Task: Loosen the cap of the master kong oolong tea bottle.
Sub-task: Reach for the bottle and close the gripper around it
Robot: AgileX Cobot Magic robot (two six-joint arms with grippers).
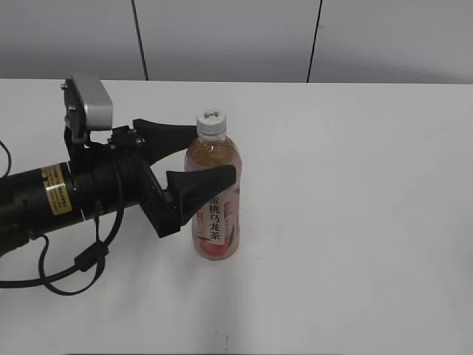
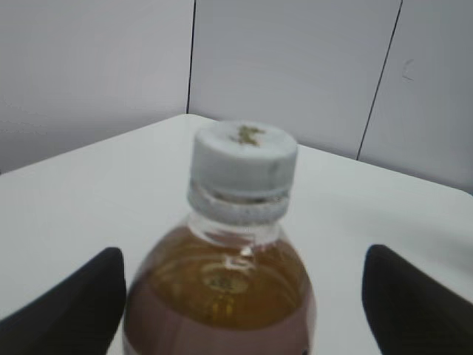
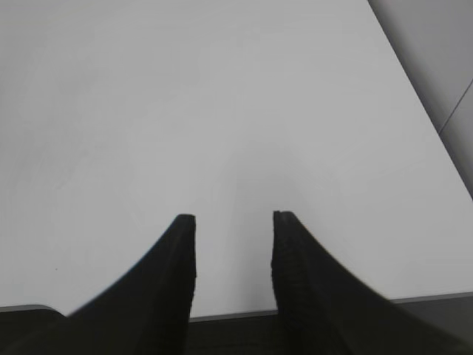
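Note:
The master kong oolong tea bottle stands upright on the white table, with pale amber tea and a pink-and-white label. Its white cap is on the neck. My left gripper is open, one black finger behind the bottle's shoulder and one in front. In the left wrist view the bottle fills the space between the fingers of the left gripper, with the cap above them; the right finger stands clear of the bottle. My right gripper is open and empty over bare table, out of the exterior view.
The white table runs back to a grey panelled wall. The left arm and its black cable lie across the table's left side. The table's near edge shows below the right gripper.

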